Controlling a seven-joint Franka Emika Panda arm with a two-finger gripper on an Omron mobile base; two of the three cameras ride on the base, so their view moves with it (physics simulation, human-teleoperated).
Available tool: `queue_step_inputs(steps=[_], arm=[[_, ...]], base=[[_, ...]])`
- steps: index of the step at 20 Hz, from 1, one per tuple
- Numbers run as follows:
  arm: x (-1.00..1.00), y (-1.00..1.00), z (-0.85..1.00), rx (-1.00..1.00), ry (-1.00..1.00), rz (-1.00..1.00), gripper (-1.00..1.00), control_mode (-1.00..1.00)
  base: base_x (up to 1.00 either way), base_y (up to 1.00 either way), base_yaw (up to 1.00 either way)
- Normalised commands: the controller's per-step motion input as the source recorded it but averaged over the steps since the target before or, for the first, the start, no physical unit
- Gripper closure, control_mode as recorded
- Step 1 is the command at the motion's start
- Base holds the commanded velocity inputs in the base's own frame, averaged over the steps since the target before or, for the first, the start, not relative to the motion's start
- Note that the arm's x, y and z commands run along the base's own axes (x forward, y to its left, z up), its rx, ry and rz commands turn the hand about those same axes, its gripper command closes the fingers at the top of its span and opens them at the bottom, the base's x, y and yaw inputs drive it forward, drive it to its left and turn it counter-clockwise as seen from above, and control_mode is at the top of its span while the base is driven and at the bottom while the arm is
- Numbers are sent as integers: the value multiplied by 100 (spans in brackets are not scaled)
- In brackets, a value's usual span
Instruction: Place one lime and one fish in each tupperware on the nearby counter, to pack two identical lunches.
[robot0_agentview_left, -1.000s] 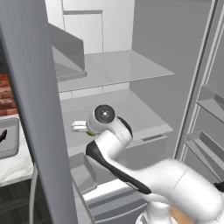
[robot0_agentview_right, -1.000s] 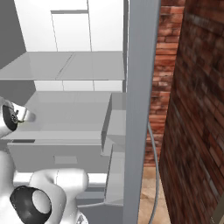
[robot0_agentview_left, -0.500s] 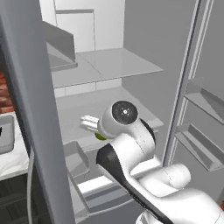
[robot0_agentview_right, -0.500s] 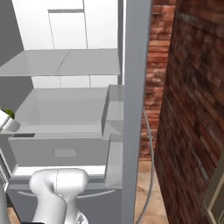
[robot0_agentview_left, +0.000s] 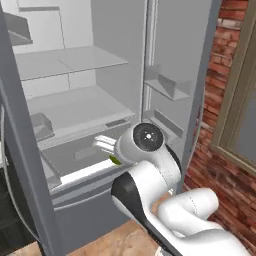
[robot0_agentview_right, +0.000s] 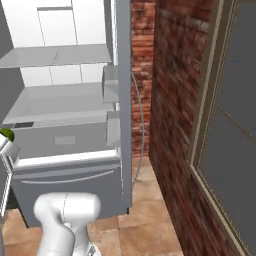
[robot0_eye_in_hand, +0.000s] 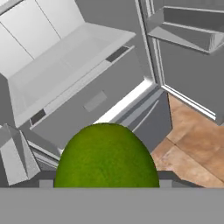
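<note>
Hand (robot0_eye_in_hand: 106, 183) grips lime (robot0_eye_in_hand: 106, 158) — open fridge (robot0_agentview_left: 75, 95) (brick wall (robot0_agentview_right: 170, 100) beside).

This is a home kitchen. An open fridge (robot0_agentview_left: 75, 100) stands with pale grey shelves (robot0_agentview_left: 70, 57), door bins (robot0_agentview_left: 167, 85) and a drawer front below them. Right of the fridge runs a red brick wall (robot0_agentview_right: 170, 100) with a framed window (robot0_agentview_right: 230, 125), and terracotta floor tiles (robot0_agentview_right: 150, 225) lie below the fridge.
</note>
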Motion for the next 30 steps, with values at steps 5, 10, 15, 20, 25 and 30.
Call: queue_step_inputs(steps=[5, 10, 15, 20, 25, 30], arm=[[0, 0, 0, 0, 0, 0, 100, 100], [0, 0, 0, 0, 0, 0, 100, 100], [0, 0, 0, 0, 0, 0, 100, 100], [0, 0, 0, 0, 0, 0, 100, 100], [0, 0, 0, 0, 0, 0, 100, 100], [0, 0, 0, 0, 0, 0, 100, 100]], base=[[-100, -8, -33], [-100, 51, -19], [-98, 98, 13], [-27, 100, 41], [44, 100, 14], [100, 64, -39]])
